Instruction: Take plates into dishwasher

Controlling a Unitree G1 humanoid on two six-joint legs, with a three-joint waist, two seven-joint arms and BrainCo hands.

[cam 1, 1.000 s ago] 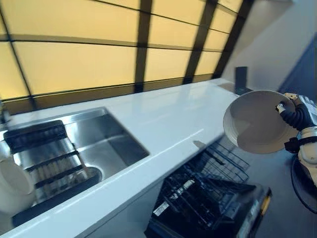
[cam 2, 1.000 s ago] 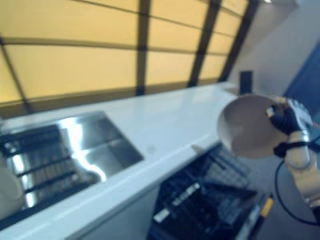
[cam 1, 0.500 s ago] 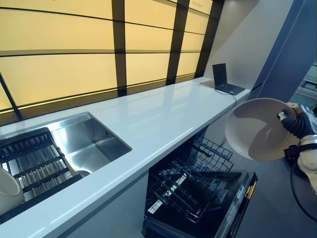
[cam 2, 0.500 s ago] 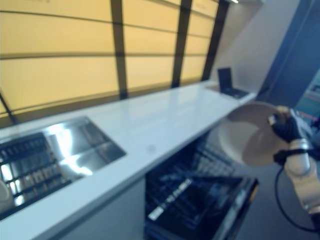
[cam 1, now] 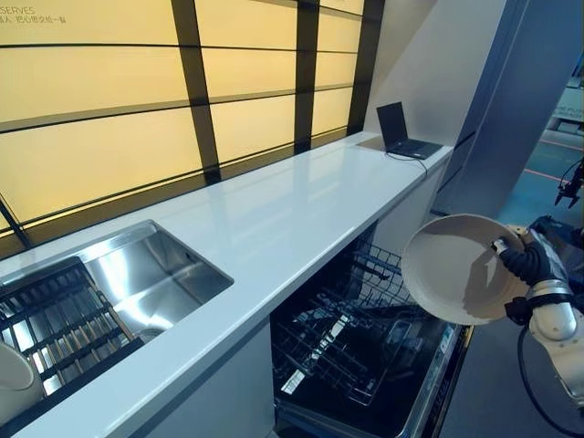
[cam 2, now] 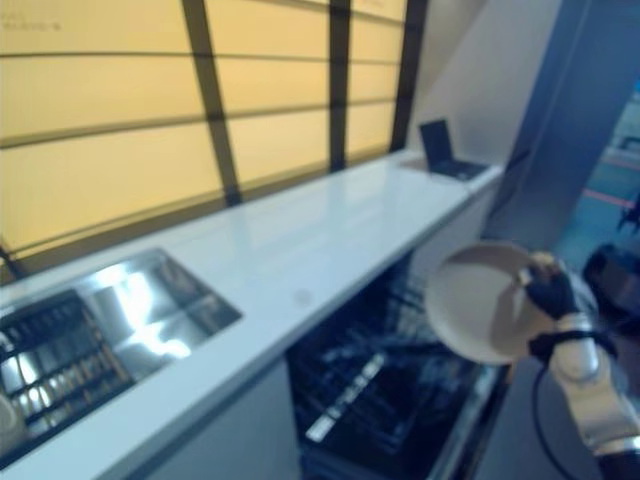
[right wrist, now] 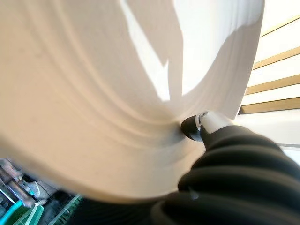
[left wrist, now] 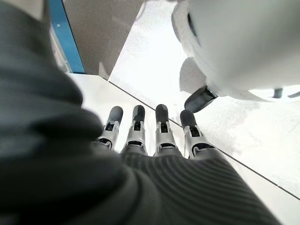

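- Left eye view: the right hand (cam 1: 527, 265) comes in from the right side and grips a white plate (cam 1: 461, 269) at its rim
- Its thumb presses on the plate's inner face and the rest of the hand sits behind the rim, so the hand is clenched around the plate
- That plate is held in the air, tilted nearly upright with its hollow side facing me, above the right end of the open dishwasher (cam 1: 365, 351)
- Right wrist view: the plate (right wrist: 108, 93) fills almost everything, with a dark thumb tip touching its inner curve beside the dark ribbed cover
- Dishwasher door is folded down and its black wire rack (cam 1: 342, 333) is pulled out under the counter edge; I cannot tell what lies in the rack
- White counter (cam 1: 274, 219) runs from the near left to the far right, with a steel sink (cam 1: 155, 274) sunk into it at the left
- Dark slatted drying rack (cam 1: 50, 324) sits over the left part of the sink, and the edge of another white dish (cam 1: 14, 374) shows at the far lower left
- An open laptop (cam 1: 401, 132) stands at the far end of the counter
- Left wrist view: the left hand (left wrist: 150, 136) hangs with its fingers straight and relaxed, holding nothing, above a pale floor (left wrist: 154, 70)
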